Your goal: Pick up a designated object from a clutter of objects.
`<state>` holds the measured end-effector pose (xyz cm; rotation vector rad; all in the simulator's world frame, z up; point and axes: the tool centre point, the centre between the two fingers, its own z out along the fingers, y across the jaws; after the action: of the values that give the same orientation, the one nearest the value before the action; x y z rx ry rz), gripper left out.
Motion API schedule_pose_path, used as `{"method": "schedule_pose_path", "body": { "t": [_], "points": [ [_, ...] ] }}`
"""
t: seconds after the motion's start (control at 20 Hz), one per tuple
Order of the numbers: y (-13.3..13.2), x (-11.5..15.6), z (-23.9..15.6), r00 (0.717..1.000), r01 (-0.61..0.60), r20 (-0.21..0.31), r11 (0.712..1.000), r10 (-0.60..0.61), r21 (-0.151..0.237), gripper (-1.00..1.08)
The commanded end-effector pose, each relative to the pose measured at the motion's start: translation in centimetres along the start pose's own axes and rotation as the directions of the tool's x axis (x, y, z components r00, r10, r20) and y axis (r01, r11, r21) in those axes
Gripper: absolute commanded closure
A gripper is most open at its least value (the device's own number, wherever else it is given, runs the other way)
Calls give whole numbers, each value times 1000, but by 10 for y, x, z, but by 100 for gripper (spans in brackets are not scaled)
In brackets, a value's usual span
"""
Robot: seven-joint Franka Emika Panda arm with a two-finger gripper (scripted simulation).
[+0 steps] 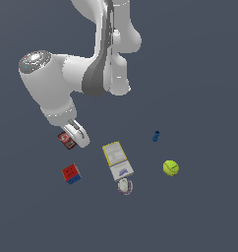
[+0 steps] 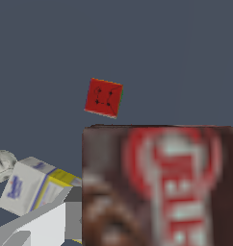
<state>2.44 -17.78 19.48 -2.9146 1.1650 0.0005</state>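
Note:
The designated object, a dark brown packet (image 1: 65,140) with a red label, sits at my gripper (image 1: 74,140), partly covered by a white finger (image 1: 80,137). In the wrist view the packet (image 2: 159,187) looms large and blurred right in front of the camera, well above the floor, with one grey-white finger (image 2: 41,226) beside it. The gripper is shut on it. The rest of the clutter of objects lies below: a red-and-blue cube (image 1: 71,173) (image 2: 104,98) and a yellow-white box (image 1: 117,160) (image 2: 32,187).
A whitish round item (image 1: 125,186) (image 2: 0,166) lies against the box's near end. A yellow-green ball (image 1: 170,168) and a small blue cylinder (image 1: 156,136) sit toward the exterior view's right. The arm's white links (image 1: 57,83) hang over the packet's side.

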Motion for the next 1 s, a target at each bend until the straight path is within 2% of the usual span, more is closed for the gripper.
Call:
{"method": "schedule_pose_path", "body": {
  "t": [0.0, 0.5, 0.95],
  "points": [
    [16, 0, -27, 1000, 0, 0, 1000, 0, 0, 108],
    [66, 1, -117, 1000, -1, 0, 1000, 1, -2, 108],
    [86, 4, -155, 1000, 0, -1, 1000, 0, -2, 108]
  ]
}}
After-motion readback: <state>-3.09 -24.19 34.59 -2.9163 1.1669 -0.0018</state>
